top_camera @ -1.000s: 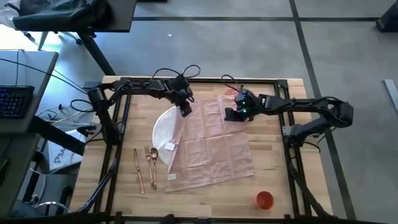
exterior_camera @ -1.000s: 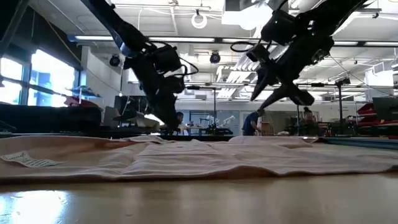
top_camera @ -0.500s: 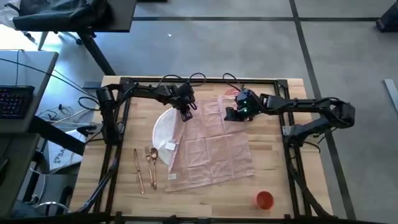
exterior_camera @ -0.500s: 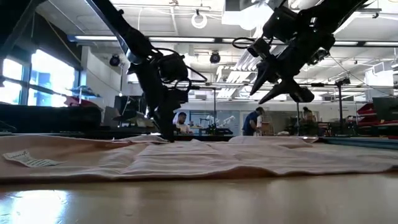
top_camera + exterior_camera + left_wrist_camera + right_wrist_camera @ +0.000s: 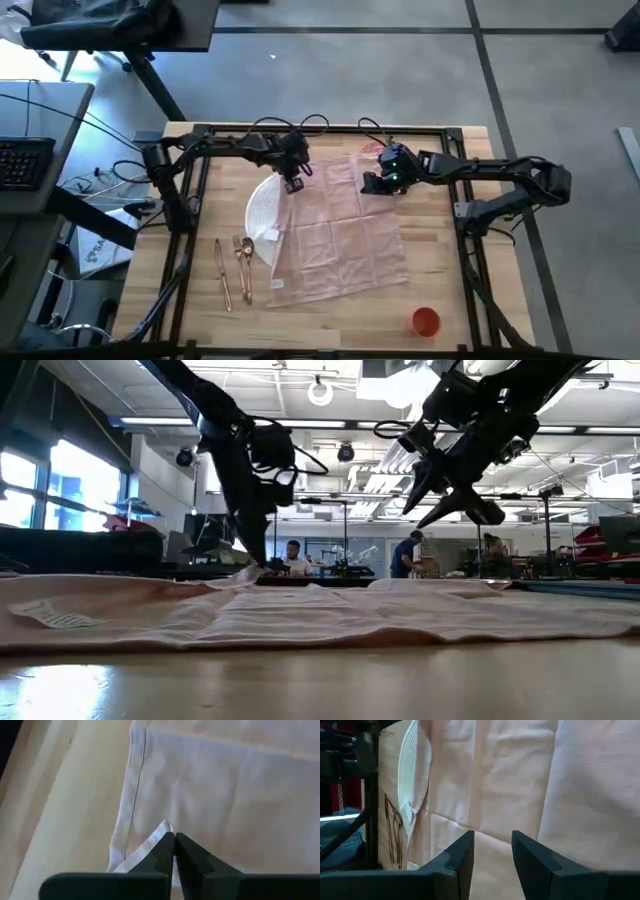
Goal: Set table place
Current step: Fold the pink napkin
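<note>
Across the middle of the tabletop (image 5: 440, 260) lies the pale pink napkin (image 5: 345, 235), spread flat, and everything else sits around it. Its far-left corner is pinched in the left claw (image 5: 293, 183), whose two dark fingers (image 5: 165, 851) are pressed together on a small fold of the hem, lifting that corner a little off the wood; from table height you can see the cloth peak up under the claw (image 5: 262, 563). Tucked under the napkin's left edge is the large white plate (image 5: 262, 213), about half of it showing beyond the cloth. Just left of the plate, toward the near edge of the tabletop, the gold cutlery (image 5: 234, 268) lies in a row, three pieces side by side and clear of the napkin. A white label (image 5: 272, 236) sits at the napkin's left hem where it crosses the plate. The right claw (image 5: 378, 183) hovers above the far part of the napkin, near its far-right corner, fingers spread apart and holding nothing, well above the cloth in the low view (image 5: 447, 500). Off the napkin's near-right corner, well apart from it, stands the small orange cup (image 5: 426, 321). Just beyond the napkin's far edge, by the right arm, something pink and patterned (image 5: 368, 148) peeks out, too hidden to identify.
</note>
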